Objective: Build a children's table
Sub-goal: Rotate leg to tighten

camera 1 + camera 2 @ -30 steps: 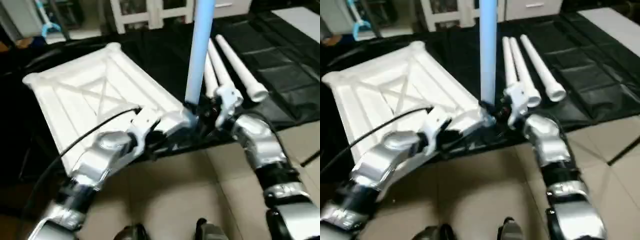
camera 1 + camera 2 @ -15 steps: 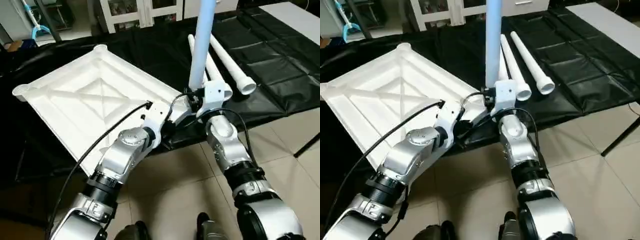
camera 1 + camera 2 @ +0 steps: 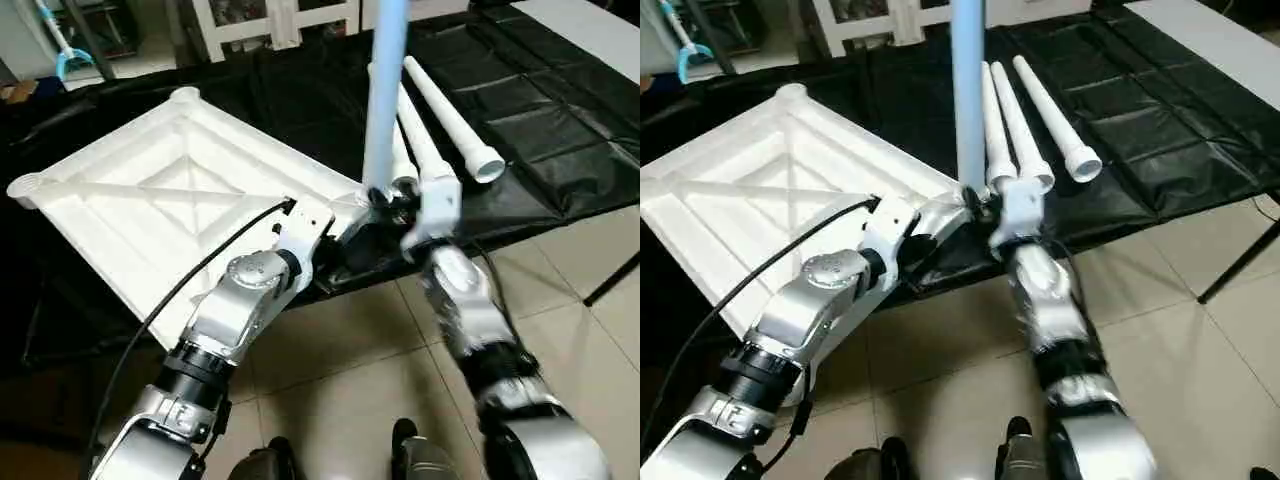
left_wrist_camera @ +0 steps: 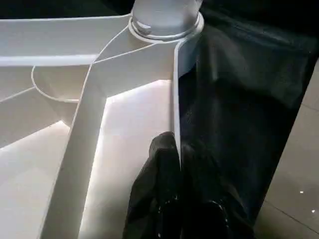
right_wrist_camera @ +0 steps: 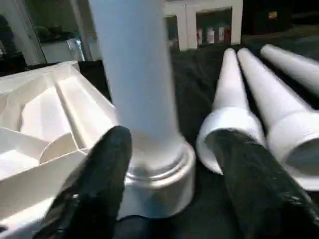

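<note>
Leg (image 3: 385, 95) stands upright in the tabletop (image 3: 150, 200) near corner socket. Left gripper (image 4: 174, 164) clamps the tabletop rim; right gripper (image 5: 169, 169) spread, off the leg. Three legs (image 3: 440, 110) lie beside: keep the rim pinned and check the leg sits fully down before fetching another.

The upright leg (image 3: 383, 90) runs off the frame's 12 o'clock edge, its top unseen. The tabletop (image 3: 760, 200) is cut at 9 o'clock in the right eye view. The robot's arms cover the tabletop's near corner.
</note>
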Robot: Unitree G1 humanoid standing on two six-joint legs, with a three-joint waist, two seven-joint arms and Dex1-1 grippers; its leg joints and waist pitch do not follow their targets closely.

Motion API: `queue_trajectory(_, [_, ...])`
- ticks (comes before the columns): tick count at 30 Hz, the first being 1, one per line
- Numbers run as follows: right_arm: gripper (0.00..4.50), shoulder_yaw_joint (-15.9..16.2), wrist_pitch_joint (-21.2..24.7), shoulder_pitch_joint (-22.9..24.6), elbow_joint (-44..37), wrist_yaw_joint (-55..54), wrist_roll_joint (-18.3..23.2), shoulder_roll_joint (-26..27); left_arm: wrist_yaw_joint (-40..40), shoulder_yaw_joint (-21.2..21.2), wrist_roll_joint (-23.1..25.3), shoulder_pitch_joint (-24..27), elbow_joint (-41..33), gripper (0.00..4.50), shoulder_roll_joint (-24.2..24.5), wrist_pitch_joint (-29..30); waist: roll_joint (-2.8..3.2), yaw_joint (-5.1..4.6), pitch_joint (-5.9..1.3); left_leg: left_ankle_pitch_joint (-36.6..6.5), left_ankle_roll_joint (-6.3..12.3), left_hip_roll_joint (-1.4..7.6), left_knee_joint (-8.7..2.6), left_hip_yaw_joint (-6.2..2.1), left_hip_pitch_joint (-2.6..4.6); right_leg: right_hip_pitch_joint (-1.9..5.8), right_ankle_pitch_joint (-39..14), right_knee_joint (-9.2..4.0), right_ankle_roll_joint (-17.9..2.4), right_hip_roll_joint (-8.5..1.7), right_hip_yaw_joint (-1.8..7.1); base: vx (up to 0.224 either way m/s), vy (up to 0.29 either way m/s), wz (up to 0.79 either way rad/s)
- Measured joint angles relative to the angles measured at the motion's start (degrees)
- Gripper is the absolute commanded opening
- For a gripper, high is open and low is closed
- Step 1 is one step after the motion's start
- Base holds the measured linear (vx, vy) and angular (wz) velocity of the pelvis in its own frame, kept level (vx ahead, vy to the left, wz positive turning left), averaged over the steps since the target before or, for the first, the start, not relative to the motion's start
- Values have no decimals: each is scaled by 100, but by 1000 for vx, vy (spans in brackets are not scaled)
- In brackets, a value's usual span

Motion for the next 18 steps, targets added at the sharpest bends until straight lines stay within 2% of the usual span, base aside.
queue_trajectory(2, [333,16,3,116,-292,135,37,-32,-33,-9,32,12,4,0,46,-47,0,-2,0,0,0,5,0,-3,5,-3,2,5,-3,7,-2,0,0,0])
queue_trajectory(5, [356,207,128,685,-1188,287,9,-193,-261,-143,87,-24,164,0,230,-369,4,22,-2,0,0,8,-3,-17,16,10,6,10,-7,17,-3,0,0,0])
queue_trajectory(8, [382,309,289,1047,-1480,324,-127,-283,-374,-144,114,-209,543,0,274,-651,27,43,10,0,0,5,-2,-19,17,15,6,5,-8,15,-9,0,0,0])
queue_trajectory(10, [382,347,458,1290,-1689,273,-192,-302,-378,-129,164,-527,1134,0,251,-1001,85,61,46,0,0,3,-3,-20,17,31,6,-34,-8,17,-35,0,0,0])
queue_trajectory(11, [382,349,510,1348,-1727,256,-205,-299,-367,-104,191,-639,1343,0,244,-1133,140,45,74,0,0,2,-6,-30,17,57,6,-78,-7,18,-86,-53,9,-5])
queue_trajectory(12, [382,342,584,1414,-1763,208,-227,-306,-341,-48,206,-812,1682,0,199,-1361,239,28,132,0,0,25,-19,-51,25,124,-2,-164,5,12,-191,-76,26,-9])
queue_trajectory(13, [382,344,656,1447,-1791,174,-245,-301,-295,-5,214,-920,1895,0,170,-1501,292,79,174,0,0,46,-48,-47,-9,142,-20,-58,-5,10,-192,-76,26,-9])
queue_trajectory(14, [382,335,721,1568,-1904,141,-249,-300,-265,-5,219,-1042,2099,0,91,-1609,283,133,185,2,-3,42,-48,14,-11,114,-195,466,-105,2,-97,-115,-7,8])
queue_trajectory(15, [382,326,802,1612,-1934,110,-251,-306,-255,1,234,-1073,2186,0,19,-1782,175,254,156,4,-8,19,-79,227,23,227,-283,887,21,28,144,-22,-111,16])
queue_trajectory(16, [382,352,870,1548,-1953,102,-258,-312,-224,24,242,-1100,2240,0,-11,-1933,147,304,161,-32,-64,-27,-79,257,-11,121,-313,889,178,34,278,-22,-111,16])
queue_trajectory(17, [382,362,904,1537,-1992,94,-262,-315,-196,43,245,-1175,2364,0,-27,-2015,157,382,157,-125,7,-89,-1,146,-24,75,-309,867,173,22,280,53,-112,-8])
queue_trajectory(18, [382,387,913,1558,-2066,90,-268,-309,-122,100,239,-1269,2501,0,-49,-2035,203,424,130,-108,67,-126,95,-61,-14,47,-305,848,166,54,236,0,0,0])
